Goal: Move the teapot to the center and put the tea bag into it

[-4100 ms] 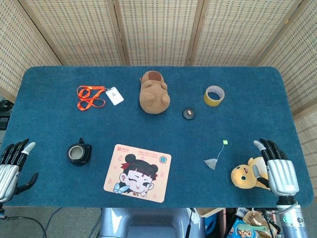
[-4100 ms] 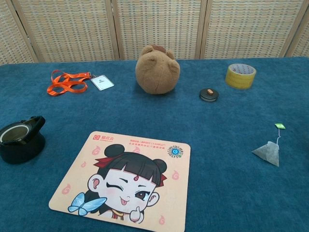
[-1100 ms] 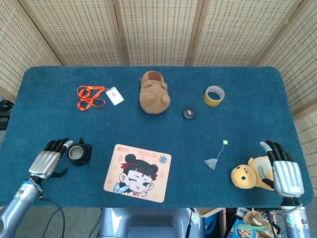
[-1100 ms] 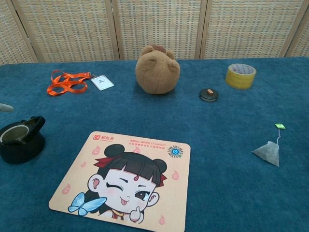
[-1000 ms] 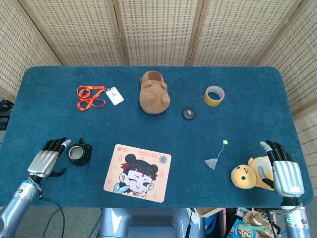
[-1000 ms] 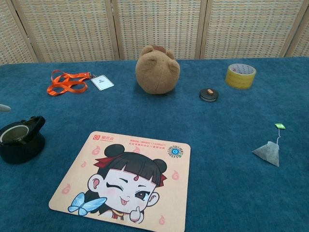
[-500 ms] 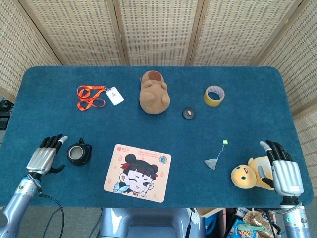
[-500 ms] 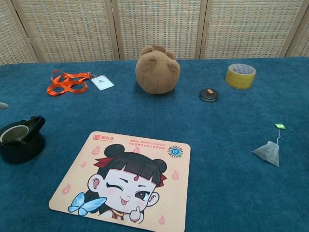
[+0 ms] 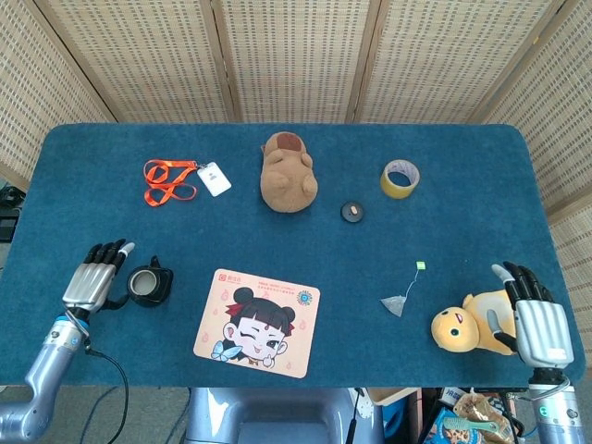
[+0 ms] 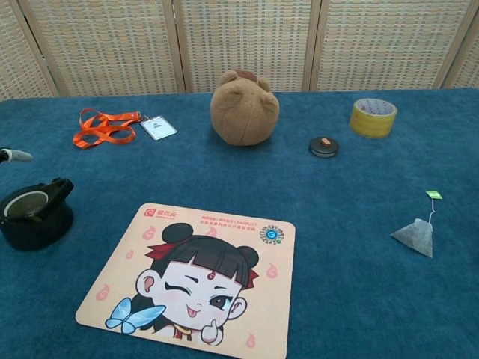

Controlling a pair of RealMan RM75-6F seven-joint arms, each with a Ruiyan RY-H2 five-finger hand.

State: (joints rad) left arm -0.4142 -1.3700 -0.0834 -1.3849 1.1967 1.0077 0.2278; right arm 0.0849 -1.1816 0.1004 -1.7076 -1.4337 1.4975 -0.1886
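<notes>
My left hand [image 9: 95,278] sits just left of the teapot [image 9: 148,284], fingers extended and apart, thumb seemingly touching its side. My right hand [image 9: 535,317] hovers spread beside the yellow plush [image 9: 460,328], well right of the teapot; the tea bag [image 9: 395,304] lies between them.

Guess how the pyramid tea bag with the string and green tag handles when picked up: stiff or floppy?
Probably floppy and very light: the grey pyramid tea bag looks like thin mesh, so fingers may crush it. Its thin string and small green tag lie slack on the blue cloth table, so they would likely dangle. It sits flat, so rolling seems unlikely.
</notes>
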